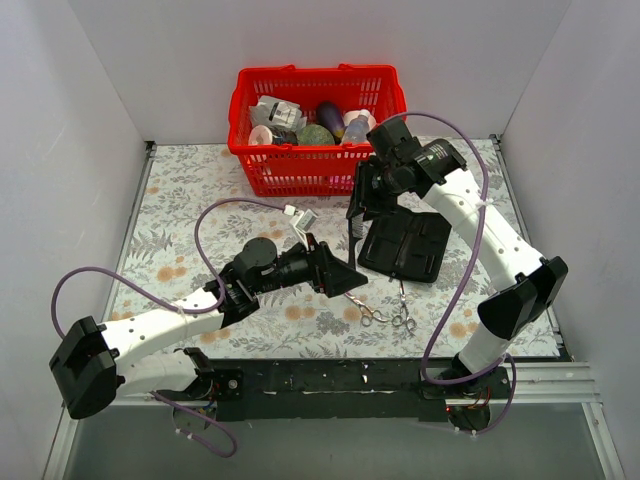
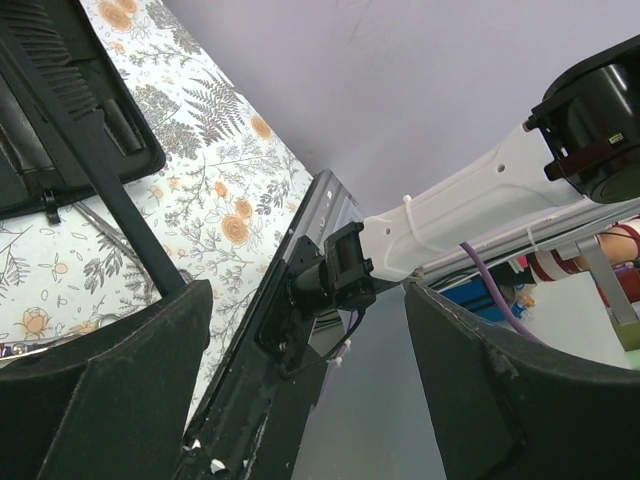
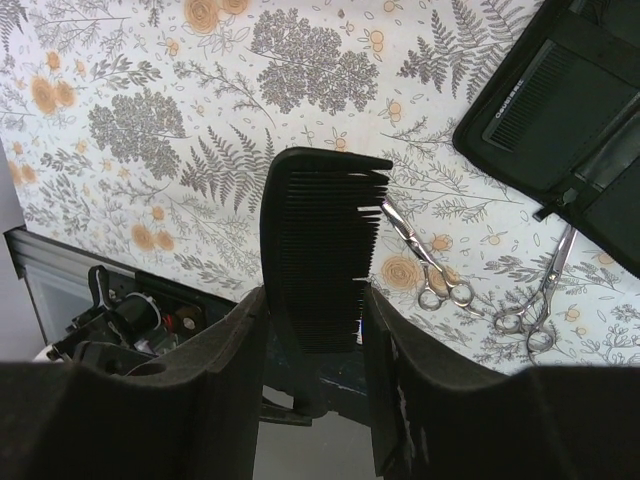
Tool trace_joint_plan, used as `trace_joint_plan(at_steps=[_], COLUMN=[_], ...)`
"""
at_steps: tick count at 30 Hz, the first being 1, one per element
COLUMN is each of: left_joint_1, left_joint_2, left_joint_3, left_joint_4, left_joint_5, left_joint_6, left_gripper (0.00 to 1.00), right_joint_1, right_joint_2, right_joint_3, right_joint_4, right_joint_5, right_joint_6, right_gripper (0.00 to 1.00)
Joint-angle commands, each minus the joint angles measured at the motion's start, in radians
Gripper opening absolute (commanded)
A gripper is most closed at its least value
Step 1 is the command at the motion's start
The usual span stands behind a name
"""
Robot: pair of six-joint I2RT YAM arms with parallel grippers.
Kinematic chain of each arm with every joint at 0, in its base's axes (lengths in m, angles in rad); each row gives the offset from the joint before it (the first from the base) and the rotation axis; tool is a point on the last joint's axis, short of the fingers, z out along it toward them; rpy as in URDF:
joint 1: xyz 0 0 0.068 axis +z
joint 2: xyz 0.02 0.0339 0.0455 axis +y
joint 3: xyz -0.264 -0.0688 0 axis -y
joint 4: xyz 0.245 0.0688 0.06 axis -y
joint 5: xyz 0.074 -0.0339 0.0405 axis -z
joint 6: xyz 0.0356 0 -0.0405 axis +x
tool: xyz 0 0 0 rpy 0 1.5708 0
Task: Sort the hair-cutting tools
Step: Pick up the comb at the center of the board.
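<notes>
While the right gripper [image 3: 315, 300] is clamping the wide black comb [image 3: 322, 230], the left gripper [image 2: 305, 300] is hovering open; slim silver metal scissors [image 3: 424, 258] are lying at 6 o'clock of the flat black case [image 3: 560, 120].

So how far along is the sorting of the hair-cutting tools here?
Done: what looks like a narrow black comb already sits in the flat black folding case. In hand: the right gripper holds a wide black plastic comb above the floral tabletop. Remaining: two slim silver metal scissors lie on it beside the case, untouched; the left gripper stands open and empty.
</notes>
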Motion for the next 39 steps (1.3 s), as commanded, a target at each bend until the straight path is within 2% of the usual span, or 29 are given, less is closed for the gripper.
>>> trace_joint_plan(at_steps=[1,5,10,13,21,34,39], left_joint_1=[0.016,0.02,0.022,0.023,0.023,0.023,0.023], left_joint_2=[-0.024,-0.044,-0.081,-0.064,0.024,0.073,0.08], left_joint_3=[-0.007,0.034,0.103,0.114,0.087,0.057,0.067], left_joint_4=[0.001,-0.066,-0.234,-0.265,-0.161,-0.108,-0.103], left_joint_5=[0.01,-0.001,-0.101,-0.122,-0.076,-0.052,-0.029], left_joint_6=[0.031,0.047,0.086,0.099,0.068,0.039,0.031], left_gripper=[0.78,0.78,0.8,0.8,0.79,0.75,0.62], right_joint_1=[0.001,0.007,0.012,0.013,0.024,0.063,0.078], right_joint_2=[0.003,0.003,-0.027,-0.04,-0.03,0.029,0.051], right_joint_3=[0.041,0.021,-0.039,-0.054,-0.01,0.061,0.079], right_joint_4=[-0.024,-0.038,-0.029,-0.023,-0.04,-0.032,-0.014], right_joint_5=[-0.013,0.019,0.042,0.041,0.038,0.026,0.032], right_joint_6=[-0.02,-0.035,-0.05,-0.049,-0.043,-0.02,-0.006], right_gripper=[0.17,0.16,0.15,0.15,0.15,0.15,0.15])
